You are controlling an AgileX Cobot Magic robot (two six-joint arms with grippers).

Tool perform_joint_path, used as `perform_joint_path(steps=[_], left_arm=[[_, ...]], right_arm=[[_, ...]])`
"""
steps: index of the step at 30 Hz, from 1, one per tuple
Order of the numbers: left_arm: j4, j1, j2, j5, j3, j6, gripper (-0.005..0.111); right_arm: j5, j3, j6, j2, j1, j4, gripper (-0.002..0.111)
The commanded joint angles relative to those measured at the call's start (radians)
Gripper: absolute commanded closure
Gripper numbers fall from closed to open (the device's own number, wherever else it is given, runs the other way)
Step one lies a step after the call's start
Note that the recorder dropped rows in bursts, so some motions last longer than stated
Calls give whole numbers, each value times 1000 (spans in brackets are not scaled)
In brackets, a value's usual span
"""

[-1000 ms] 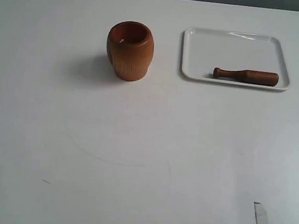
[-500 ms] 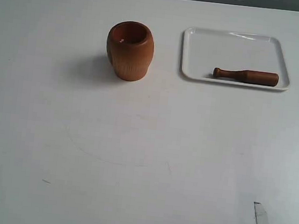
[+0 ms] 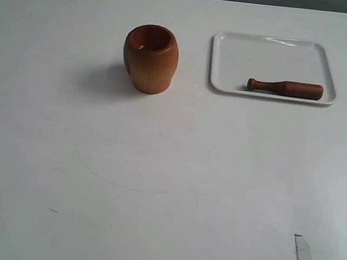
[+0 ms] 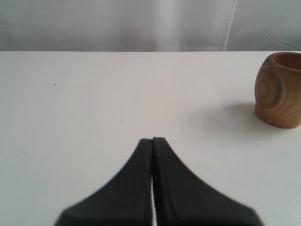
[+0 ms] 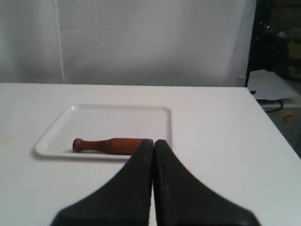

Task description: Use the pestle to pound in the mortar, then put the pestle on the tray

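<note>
Wood, turned and smooth, is what the grasp has to reckon with. The pestle (image 3: 285,88) lies flat on the white tray (image 3: 276,51), close along the rim nearest the robot, its small knob pointing toward the mortar (image 3: 150,58) and its thick end pointing away. The mortar stands upright on the counter (image 3: 169,167), apart from the tray and on the left arm's side.

Neither arm shows in the exterior view. In the wrist views the left gripper (image 4: 152,140) and the right gripper (image 5: 154,141) each have their jaws pressed together with nothing between them. The right one faces the pestle from short of the tray.

The pestle looks stiff, light and unlikely to break, but it is round and probably slick, so it may roll or twist under a loose pinch. The thin handle just behind the thick part seems the best hold, since it leaves the pounding end free and the knob guards against slipping. The tray looks light enough to slide if nudged. The barrel-shaped mortar may skid or tip under off-centre blows.
</note>
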Motion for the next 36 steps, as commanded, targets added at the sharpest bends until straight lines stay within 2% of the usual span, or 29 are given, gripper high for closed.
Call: perform_joint_path(steps=[1,10,15,36], left_arm=[[-7,-8,-1,-3,1,-8,107],[-7,-8,-1,-3,1,-8,107],[-7,-8,-1,-3,1,-8,107],[-7,-8,-1,-3,1,-8,107]], right_arm=[[9,4,-13,-79,10,-20,108],[190,4,-10,-97,39,-93,108],[205,4,41,-97,41,-91,108],[207,4,40,-97,41,-108,108]])
